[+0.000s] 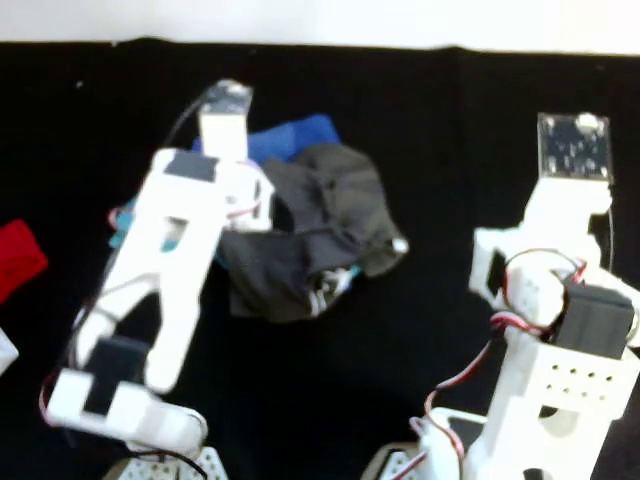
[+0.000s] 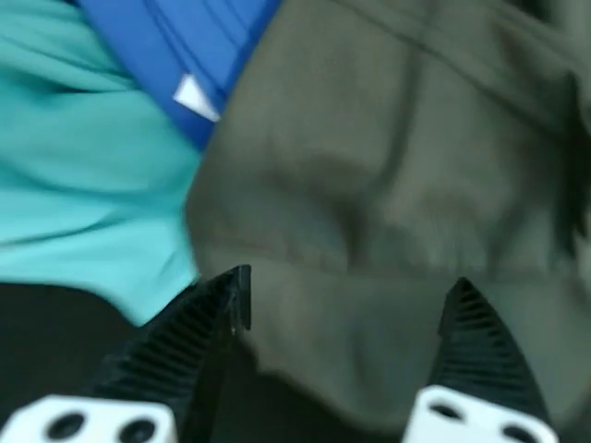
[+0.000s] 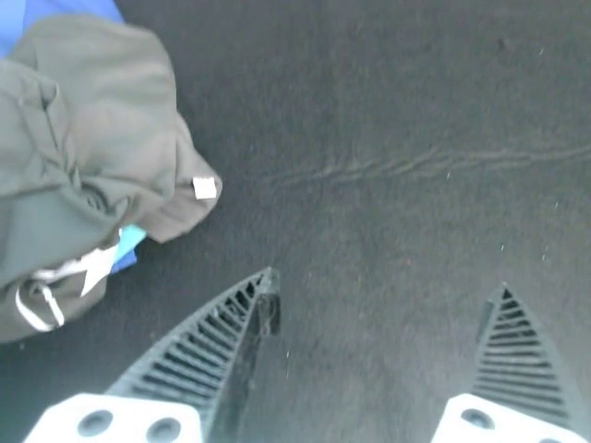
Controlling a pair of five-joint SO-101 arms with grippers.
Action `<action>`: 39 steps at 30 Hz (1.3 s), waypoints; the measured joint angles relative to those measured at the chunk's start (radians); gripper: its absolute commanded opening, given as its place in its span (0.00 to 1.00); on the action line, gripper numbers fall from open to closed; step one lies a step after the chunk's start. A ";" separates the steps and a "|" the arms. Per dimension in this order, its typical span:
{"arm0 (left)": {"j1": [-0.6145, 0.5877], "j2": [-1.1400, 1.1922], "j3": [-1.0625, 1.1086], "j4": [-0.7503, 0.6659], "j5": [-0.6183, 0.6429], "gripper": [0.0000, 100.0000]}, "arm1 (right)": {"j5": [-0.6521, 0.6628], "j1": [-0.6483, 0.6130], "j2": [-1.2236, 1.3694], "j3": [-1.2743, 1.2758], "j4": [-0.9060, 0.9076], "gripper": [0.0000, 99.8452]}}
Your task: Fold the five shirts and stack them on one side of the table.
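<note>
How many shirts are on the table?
4 for sure: a red shirt at the high view's left edge, and a dark grey shirt heaped over a blue shirt and a teal shirt in the middle. A white scrap near the red one may be a fifth.

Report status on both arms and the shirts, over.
Left gripper open over crumpled dark grey shirt. Right gripper open above table. Blue shirt underneath. Red shirt apart, at edge.

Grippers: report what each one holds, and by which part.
Nothing is held. The left gripper is open, its fingers spread over the dark grey shirt without clamping it. The right gripper is open over the black table.
</note>
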 measured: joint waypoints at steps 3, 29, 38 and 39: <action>-0.006 0.172 -0.069 -0.008 0.011 0.32 | 0.000 -0.002 0.000 0.000 0.025 0.34; -0.749 0.287 -0.944 0.672 -0.107 0.01 | -0.003 -0.002 0.000 0.000 0.031 0.34; -1.119 0.058 -0.945 0.519 -0.239 0.01 | -0.003 -0.002 0.000 0.000 0.031 0.34; -1.152 0.058 -0.945 0.482 -0.242 0.01 | -0.003 -0.002 0.000 0.000 0.031 0.34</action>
